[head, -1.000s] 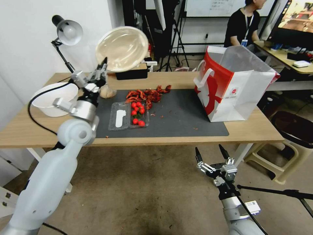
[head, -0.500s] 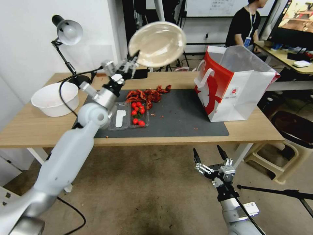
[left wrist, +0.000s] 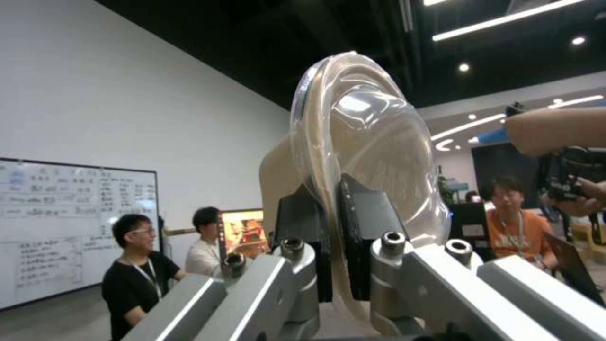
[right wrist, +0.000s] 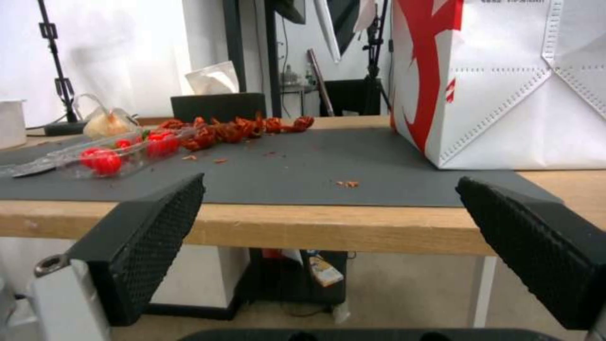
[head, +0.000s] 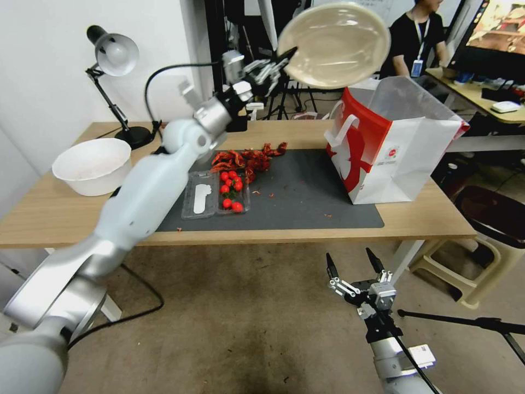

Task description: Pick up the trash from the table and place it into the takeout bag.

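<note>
High over the table [head: 54, 219], my left gripper [head: 284, 57] is shut on the rim of the shallow beige bowl [head: 333, 44], which hangs tilted just left of the takeout bag's open mouth. In the left wrist view the pads [left wrist: 366, 222] clamp the bowl [left wrist: 372, 156] edge-on. The white and red takeout bag [head: 399, 148] stands upright on the right end of the dark mat [head: 306, 202]. My right gripper [head: 353, 262] is open and empty, low in front of the table edge. A small beige wrinkly bundle [right wrist: 107, 124] lies on the table beyond the tomatoes.
A clear box of red tomatoes [head: 216, 191] and a heap of red scraps [head: 249, 158] lie on the mat. A big white bowl [head: 93, 164] and a desk lamp [head: 112, 54] stand at the left end. A plastic stool [head: 476, 241] sits right of the table.
My left arm has swung the beige bowl up and to the right, from above the mat's left part to beside the bag's mouth. The right gripper has hardly moved.
</note>
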Tool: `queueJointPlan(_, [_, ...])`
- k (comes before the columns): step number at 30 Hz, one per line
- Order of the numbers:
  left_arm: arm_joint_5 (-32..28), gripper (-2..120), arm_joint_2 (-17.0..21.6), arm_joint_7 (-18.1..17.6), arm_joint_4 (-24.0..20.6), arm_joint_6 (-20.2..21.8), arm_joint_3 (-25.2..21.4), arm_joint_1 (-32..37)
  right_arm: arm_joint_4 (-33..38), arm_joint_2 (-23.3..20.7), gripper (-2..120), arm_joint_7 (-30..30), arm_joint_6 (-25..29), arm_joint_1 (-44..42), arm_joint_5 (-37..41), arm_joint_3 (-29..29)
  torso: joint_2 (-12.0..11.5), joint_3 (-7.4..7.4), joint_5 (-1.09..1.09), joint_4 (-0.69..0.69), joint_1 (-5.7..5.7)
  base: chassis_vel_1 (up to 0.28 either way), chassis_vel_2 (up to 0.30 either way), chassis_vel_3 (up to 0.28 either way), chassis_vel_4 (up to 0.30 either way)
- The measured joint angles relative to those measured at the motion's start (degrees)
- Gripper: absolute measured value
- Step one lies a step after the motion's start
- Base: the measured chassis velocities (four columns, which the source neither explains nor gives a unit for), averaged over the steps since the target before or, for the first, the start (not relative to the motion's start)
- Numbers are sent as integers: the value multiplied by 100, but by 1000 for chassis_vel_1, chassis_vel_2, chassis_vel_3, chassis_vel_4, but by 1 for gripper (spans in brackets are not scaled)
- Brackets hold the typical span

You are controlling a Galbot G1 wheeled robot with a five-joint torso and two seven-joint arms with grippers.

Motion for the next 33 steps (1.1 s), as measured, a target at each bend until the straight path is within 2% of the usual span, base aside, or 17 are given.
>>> queueJointPlan(7, [58, 4, -313, 208, 560, -28, 266, -371, -41, 26, 100, -10, 64, -54, -4, 32, 0, -1, 0, 0, -1, 0, 0, 0, 0])
queueJointPlan(9, [306, 4, -485, 272, 823, -107, 330, -510, -61, 48, 100, -21, 79, -53, -10, 32, 0, 0, 0, 0, 0, 0, 0, 0, 0])
queueJointPlan(15, [631, 4, -908, 262, 1204, -177, 445, -775, -125, 100, 100, -66, 128, -59, -31, 14, 1, -1, 1, 0, -1, 0, 0, 0, 0])
queueJointPlan(21, [798, 4, -1497, 125, 1881, -277, 704, -1145, -135, 112, 100, -98, 209, -138, -34, 26, 1, -1, 0, 0, -1, 0, 0, 0, 0])
queueJointPlan(22, [798, 4, -1497, 125, 1881, -277, 704, -1145, -135, 112, 100, -98, 209, -138, -34, 26, 1, -1, 0, 0, -1, 0, 0, 0, 0])
queueJointPlan(24, [1047, 4, -1699, -31, 2168, -481, 882, -1291, -135, 109, 100, -105, 234, -176, -32, 56, 1, -1, 1, -2, -1, 0, 0, 0, 0])
queueJointPlan(32, [1862, 4, -1919, -176, 2544, -826, 1287, -1561, -78, 117, 100, -109, 241, -263, -30, 73, 1, -1, 0, 0, -1, 0, 0, 0, 0])
queueJointPlan(33, [2036, 4, -1920, -304, 2545, -841, 1363, -1596, -65, 125, 100, -109, 241, -275, -35, 73, 1, -1, 0, 0, -1, 0, 0, 0, 0])
